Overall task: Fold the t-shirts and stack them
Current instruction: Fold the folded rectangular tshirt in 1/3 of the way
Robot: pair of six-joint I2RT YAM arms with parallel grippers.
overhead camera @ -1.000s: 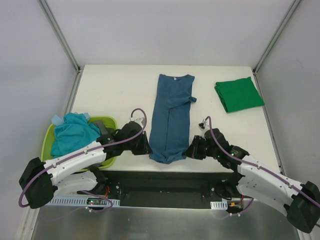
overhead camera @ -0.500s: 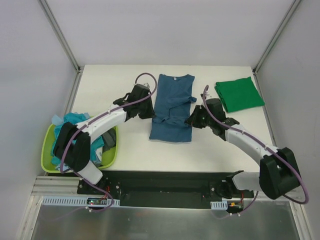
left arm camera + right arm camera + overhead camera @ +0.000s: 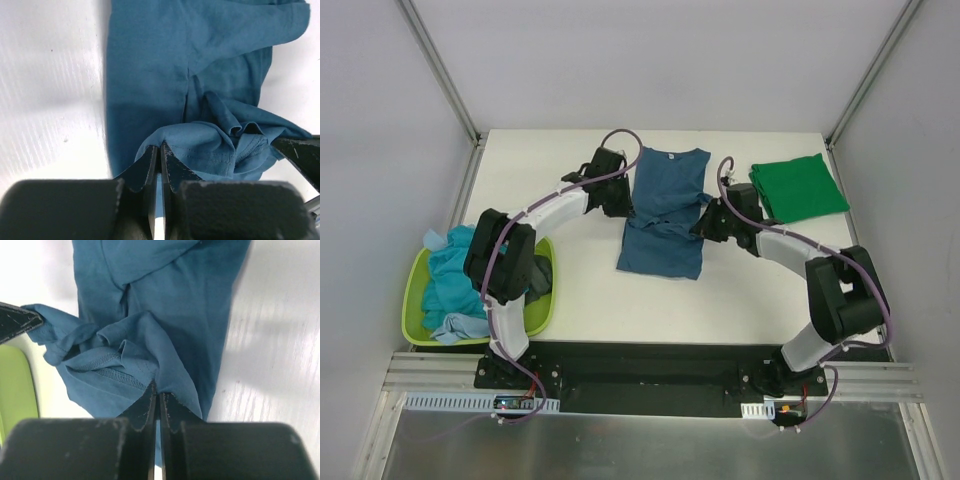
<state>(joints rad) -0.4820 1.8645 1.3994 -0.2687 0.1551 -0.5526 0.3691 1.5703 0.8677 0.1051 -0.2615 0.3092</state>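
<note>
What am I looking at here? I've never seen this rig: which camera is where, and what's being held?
Two robot arms are bolted at the near edge of a white table. The wide picture looks down from above and behind them. The two close-ups come from a camera on each wrist, looking along its own fingers. The left gripper and right gripper are each shut on a stitched edge of a dark teal-blue t-shirt, which is bunched over its own middle. A folded green t-shirt lies far right. A lime-green basket at left holds more clothes, a turquoise garment on top.
</note>
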